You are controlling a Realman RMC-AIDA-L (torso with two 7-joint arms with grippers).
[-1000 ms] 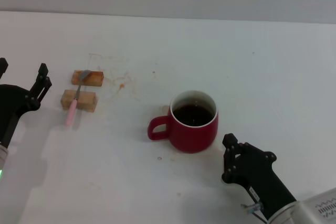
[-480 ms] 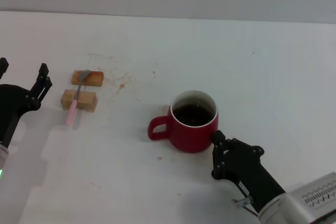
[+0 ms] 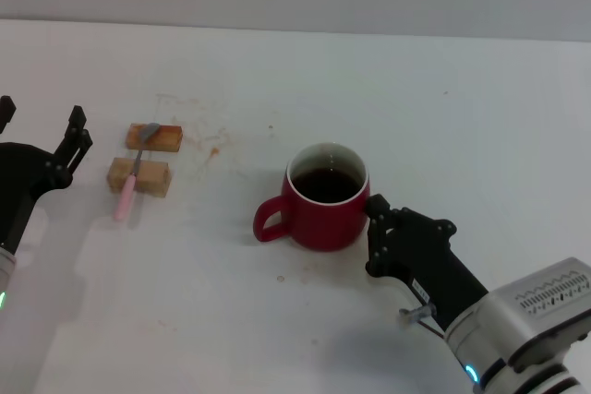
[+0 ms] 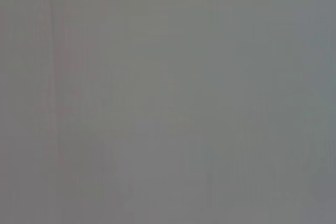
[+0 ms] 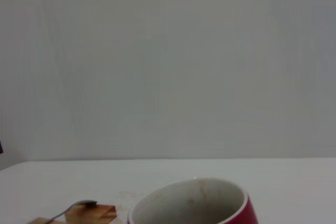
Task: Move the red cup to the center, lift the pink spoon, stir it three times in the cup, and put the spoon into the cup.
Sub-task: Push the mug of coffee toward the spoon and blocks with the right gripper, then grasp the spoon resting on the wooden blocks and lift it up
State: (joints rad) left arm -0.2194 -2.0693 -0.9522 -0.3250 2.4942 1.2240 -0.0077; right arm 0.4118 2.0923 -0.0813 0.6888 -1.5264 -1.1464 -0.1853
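The right gripper (image 3: pixel 376 237) presses against the red cup (image 3: pixel 320 197); its finger state is unclear. Left gripper (image 3: pixel 42 136) spread apart, near the pink spoon (image 3: pixel 128 188) on wooden blocks (image 3: pixel 139 175). No legible writing.

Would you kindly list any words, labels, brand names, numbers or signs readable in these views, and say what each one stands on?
None: no readable text shows in any view.
The red cup bears no print.
The pink spoon and the wooden blocks are unmarked.
The wavy pattern on the right arm's grey casing, behind the right hand, is a pattern, not lettering.
The left wrist view shows only plain grey.
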